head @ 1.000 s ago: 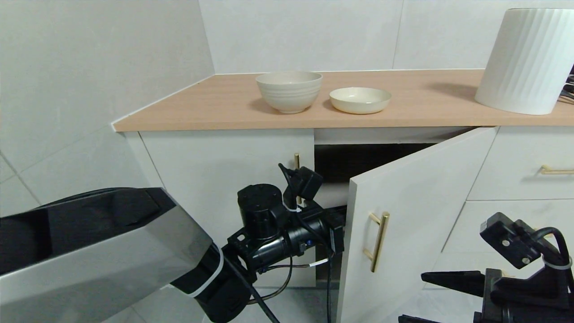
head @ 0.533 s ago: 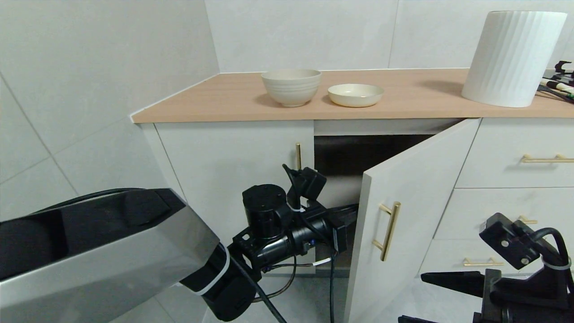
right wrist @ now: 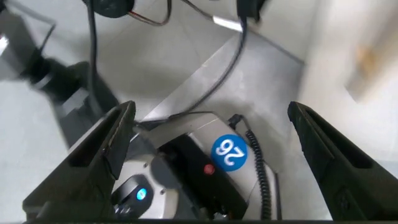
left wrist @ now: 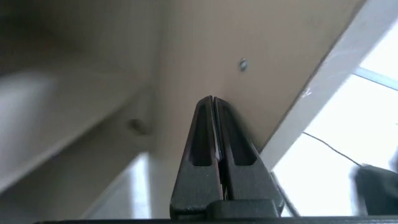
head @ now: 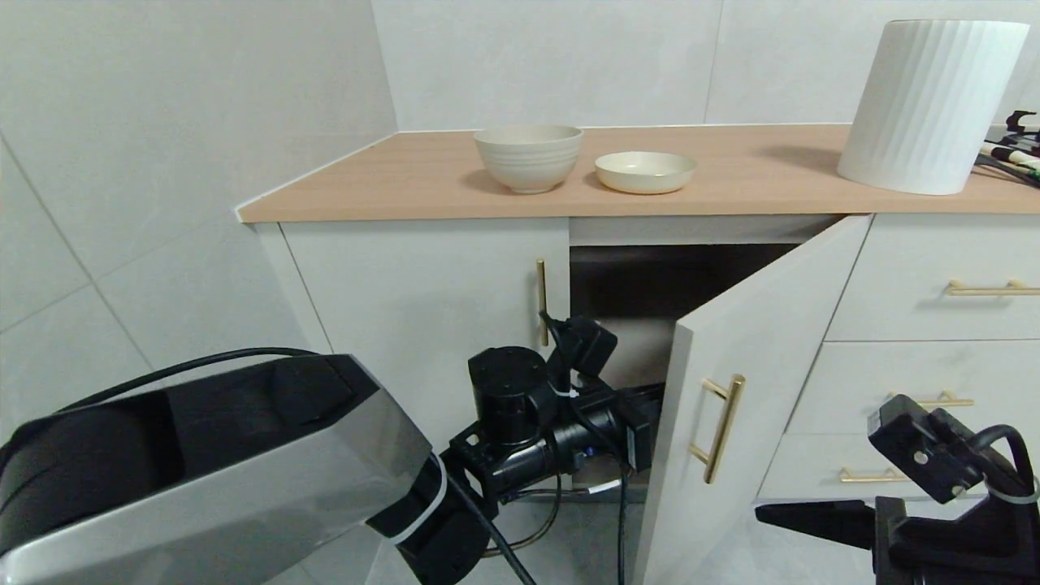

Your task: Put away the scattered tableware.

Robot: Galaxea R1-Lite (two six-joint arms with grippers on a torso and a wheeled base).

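My left gripper (left wrist: 212, 99), fingers together, against door (head: 756, 325) inside, lower middle. I push slow, wide (right gripper (right wrist: 208, 111) fingers apart). Bowl (head: 528, 156) next.

In head view the cabinet door (head: 764, 341) hides the left gripper (left wrist: 213, 102) tip.

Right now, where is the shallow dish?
In the head view, the shallow dish sits on the wooden countertop, just right of the ribbed bowl and directly above the open cabinet.
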